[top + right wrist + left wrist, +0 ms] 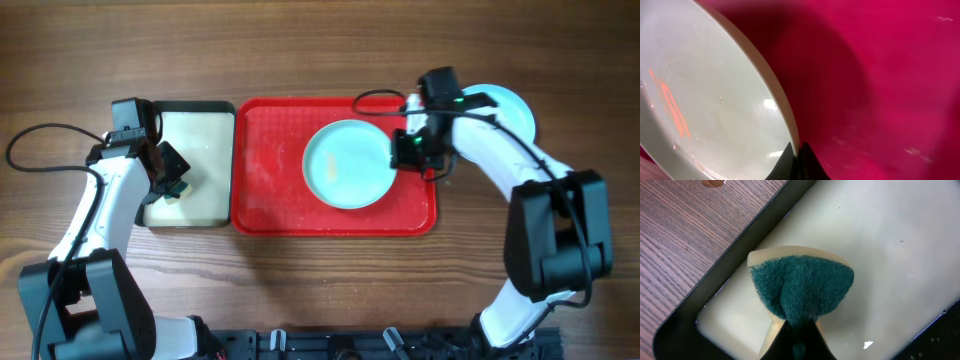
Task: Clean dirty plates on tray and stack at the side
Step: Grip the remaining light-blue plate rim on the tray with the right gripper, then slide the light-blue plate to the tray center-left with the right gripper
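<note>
A pale aqua plate [345, 163] lies on the red tray [270, 190], right of its middle. My right gripper [406, 150] is shut on that plate's right rim; the right wrist view shows the rim [785, 112] pinched between the fingertips [799, 152] and the plate tilted over the red tray [890, 90]. Another aqua plate [507, 103] lies on the table right of the tray, partly hidden by the right arm. No white plate shows. My left gripper [172, 180] is shut on a green-and-yellow sponge [801, 290], held over the cream tray.
The smaller black-rimmed tray with a cream inside [205, 140] stands left of the red tray; its dark rim [740, 255] and wet cream floor show in the left wrist view. Bare wooden table [320, 50] lies around both trays.
</note>
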